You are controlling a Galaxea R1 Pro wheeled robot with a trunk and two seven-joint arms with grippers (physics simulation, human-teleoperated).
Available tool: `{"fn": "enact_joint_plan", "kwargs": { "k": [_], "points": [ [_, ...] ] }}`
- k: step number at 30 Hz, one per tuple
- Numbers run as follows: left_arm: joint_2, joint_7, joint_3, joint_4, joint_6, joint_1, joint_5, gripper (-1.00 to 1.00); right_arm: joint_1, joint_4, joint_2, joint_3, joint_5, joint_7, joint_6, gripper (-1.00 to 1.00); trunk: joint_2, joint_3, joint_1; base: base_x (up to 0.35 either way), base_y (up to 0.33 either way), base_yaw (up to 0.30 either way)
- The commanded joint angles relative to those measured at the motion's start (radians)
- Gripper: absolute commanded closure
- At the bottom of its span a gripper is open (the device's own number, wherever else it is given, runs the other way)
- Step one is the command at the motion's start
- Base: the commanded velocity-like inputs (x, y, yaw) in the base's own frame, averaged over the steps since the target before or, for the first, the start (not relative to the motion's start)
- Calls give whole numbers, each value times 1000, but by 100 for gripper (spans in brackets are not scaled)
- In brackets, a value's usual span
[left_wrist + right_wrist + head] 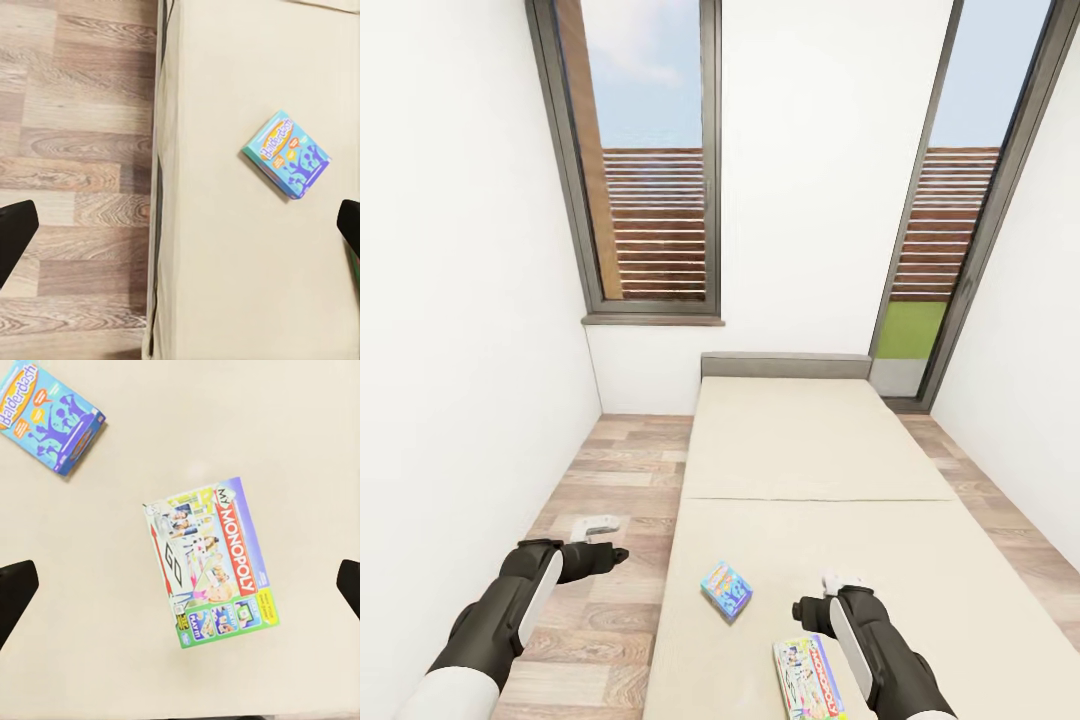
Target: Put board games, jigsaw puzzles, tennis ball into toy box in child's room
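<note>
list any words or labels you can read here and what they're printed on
"MY MONOPOLY" on the white-green board game box lying on the bed.
"GO" on that same box's cover picture.
"Balderdash" on the blue board game box, also on the bed; the spelling is partly blurred.
The small print and badges on both boxes are too small to read.

Wide beige bed cover (820, 470) lies bare from 12 o'clock down to my grippers; open passage above it. Two flat obstacles on it: small blue square game box (726, 589) at 6 o'clock, longer white-green game box (809, 678) beside my right gripper (828, 591). Wood-plank floor strip (610, 470) at 9 o'clock, white wall (460, 330) close alongside.
</note>
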Motion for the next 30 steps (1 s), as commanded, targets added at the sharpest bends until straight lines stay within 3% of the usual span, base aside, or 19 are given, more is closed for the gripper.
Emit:
{"fn": "enact_joint_plan", "kwargs": {
  "k": [1, 8, 18, 23, 30],
  "points": [
    [0, 2, 2, -1, 7, -1, 10, -100, -1, -2, 1, -2, -10, -8, -3, -100, -2, -2, 1, 0, 0, -4],
    [0, 3, 6, -1, 18, -2, 11, -100, -1, 0, 2, -2, -9, -10, -64, -100, -2, -2, 1, 0, 0, -1],
    [-2, 4, 9, -5, 46, -2, 13, -100, -5, 23, 9, 0, -7, -15, -80, -100, -2, -2, 1, 0, 0, 0],
    [-2, 2, 10, -14, 101, -3, 14, -100, -101, 89, 11, -1, -6, -35, -67, -100, -2, -2, 1, 0, 0, 0],
    [-10, 0, 9, -19, 153, -4, 15, -100, -309, 348, 9, -2, -7, -96, -76, -100, -2, -2, 1, 0, 0, 0]
  ]
}}
